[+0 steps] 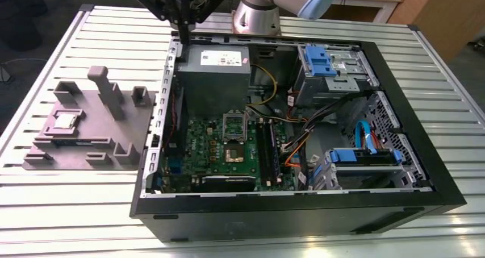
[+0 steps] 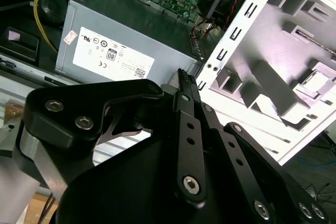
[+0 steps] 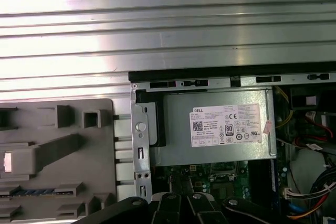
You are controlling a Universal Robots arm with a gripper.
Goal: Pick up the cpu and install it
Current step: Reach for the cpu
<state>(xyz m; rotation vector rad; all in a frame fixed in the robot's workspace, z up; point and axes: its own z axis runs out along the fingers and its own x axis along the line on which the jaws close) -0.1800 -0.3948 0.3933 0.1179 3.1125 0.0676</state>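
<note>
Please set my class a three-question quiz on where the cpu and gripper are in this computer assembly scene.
1. True or false: the gripper holds the cpu.
2. The cpu lies: A) in the motherboard socket; B) on the grey fixture beside the case; C) on a blue drive bay.
3. Which part inside the case is the gripper nearest?
Key: 1 false; 2 B; 3 the grey metal box with a white label.
</note>
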